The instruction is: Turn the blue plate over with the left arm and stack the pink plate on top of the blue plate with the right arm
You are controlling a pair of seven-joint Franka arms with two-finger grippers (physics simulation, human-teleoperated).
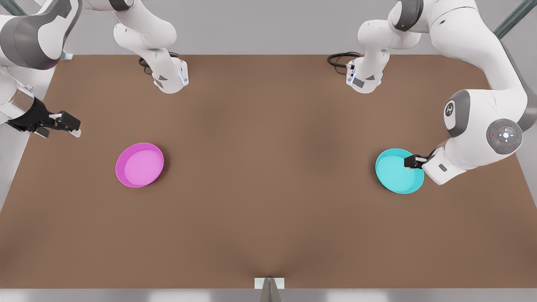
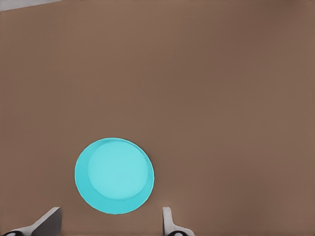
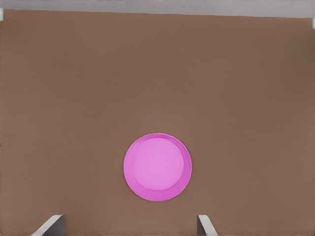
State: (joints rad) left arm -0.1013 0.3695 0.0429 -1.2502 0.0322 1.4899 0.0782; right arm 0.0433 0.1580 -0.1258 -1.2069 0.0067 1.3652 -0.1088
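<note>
Brown and bare, the surface (image 1: 268,176) carries two upright plates well apart. At the front view's right the blue plate (image 1: 398,171) lies with the left tool (image 1: 413,161) over its rim, apparently above it rather than touching, fingers (image 2: 49,223) spread wide. At the front view's left the pink plate (image 1: 139,165) sits alone; the right tool (image 1: 67,126) hangs near the left edge, fingers (image 3: 49,225) wide apart.

A broad brown table (image 1: 268,218) with a matte, plain top spans the scene. Black cables (image 1: 340,58) coil on its far edge, and another coil (image 1: 144,63) lies further along. A small grey bracket (image 1: 269,284) sits at the near edge's middle.
</note>
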